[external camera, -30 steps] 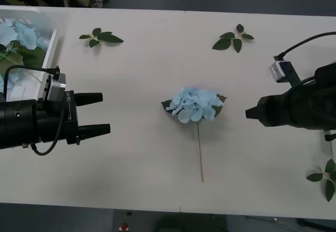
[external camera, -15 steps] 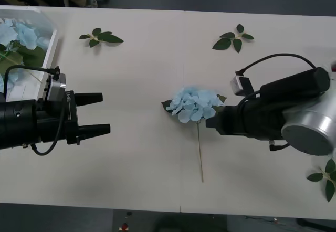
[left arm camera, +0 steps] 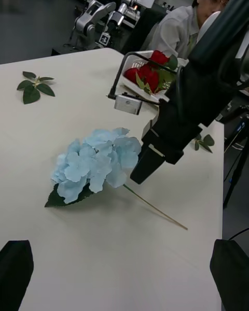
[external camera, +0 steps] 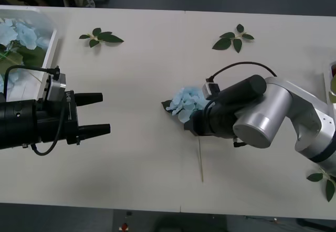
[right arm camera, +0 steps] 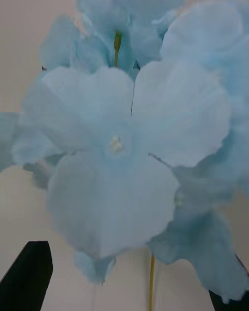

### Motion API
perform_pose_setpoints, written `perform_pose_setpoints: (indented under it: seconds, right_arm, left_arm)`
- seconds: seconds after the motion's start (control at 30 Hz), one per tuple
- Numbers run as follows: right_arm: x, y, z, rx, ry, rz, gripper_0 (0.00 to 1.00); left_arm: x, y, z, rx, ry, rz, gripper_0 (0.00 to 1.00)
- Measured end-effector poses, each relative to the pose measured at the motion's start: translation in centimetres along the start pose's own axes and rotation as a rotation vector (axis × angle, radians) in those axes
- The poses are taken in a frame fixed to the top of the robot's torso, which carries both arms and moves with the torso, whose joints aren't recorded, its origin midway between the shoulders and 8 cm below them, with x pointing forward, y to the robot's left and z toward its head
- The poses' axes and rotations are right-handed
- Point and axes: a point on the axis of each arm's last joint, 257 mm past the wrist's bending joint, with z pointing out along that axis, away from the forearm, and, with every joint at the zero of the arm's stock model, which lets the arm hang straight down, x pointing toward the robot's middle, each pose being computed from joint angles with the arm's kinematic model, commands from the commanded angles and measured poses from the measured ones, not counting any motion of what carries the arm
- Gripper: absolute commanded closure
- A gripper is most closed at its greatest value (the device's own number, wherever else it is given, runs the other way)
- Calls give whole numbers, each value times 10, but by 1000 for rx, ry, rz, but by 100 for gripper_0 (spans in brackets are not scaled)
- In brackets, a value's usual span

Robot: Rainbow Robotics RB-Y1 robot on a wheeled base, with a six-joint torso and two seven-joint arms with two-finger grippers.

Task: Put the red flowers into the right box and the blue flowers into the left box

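Note:
A blue flower [external camera: 185, 102] lies mid-table, its thin stem [external camera: 200, 158] pointing toward the near edge. My right gripper [external camera: 191, 125] has its black fingers open and is low at the head's right side. In the right wrist view the pale petals [right arm camera: 129, 145] sit just beyond the open right gripper [right arm camera: 129, 290]. My left gripper [external camera: 98, 114] hovers open at the left, well clear of the flower. The left box [external camera: 50, 48] holds more blue flowers [external camera: 18, 34]. The left wrist view shows red flowers [left arm camera: 151, 73] in the right box [left arm camera: 130, 87].
Loose green leaf sprigs lie at the back left [external camera: 101, 37], the back right [external camera: 233, 39] and the near right corner [external camera: 325, 178]. A black cable [external camera: 233, 66] loops above the right wrist. A person [left arm camera: 197, 15] sits beyond the table's far end.
My right arm has swept left across the table from the right edge and come down at the blue flower's head. The left arm and the flower have not moved.

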Motion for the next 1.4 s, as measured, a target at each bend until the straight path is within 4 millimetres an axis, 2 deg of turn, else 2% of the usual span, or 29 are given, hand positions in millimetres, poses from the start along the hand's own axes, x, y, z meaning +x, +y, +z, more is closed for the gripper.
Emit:
perform_pose_setpoints:
  seconds: [0.23, 0.43, 0.6, 0.77, 0.97, 1.13, 1.4]
  right_arm:
    - [13, -13, 22, 32, 22, -15, 16]
    - [13, -24, 39, 59, 34, 26, 16]
    - [10, -12, 51, 26, 23, 58, 16]
    - [11, -10, 53, 23, 26, 60, 16]
    - [9, -8, 53, 13, 17, 59, 31]
    - [11, -13, 58, 30, 25, 49, 59]
    - [-4, -19, 64, 56, 2, 31, 91]
  left_arm:
    - [0, 0, 0, 0, 0, 0, 0]
    - [0, 0, 0, 0, 0, 0, 0]
    - [0, 0, 0, 0, 0, 0, 0]
    - [0, 0, 0, 0, 0, 0, 0]
    - [0, 0, 0, 0, 0, 0, 0]
    - [0, 0, 0, 0, 0, 0, 0]
    - [0, 0, 0, 0, 0, 0, 0]
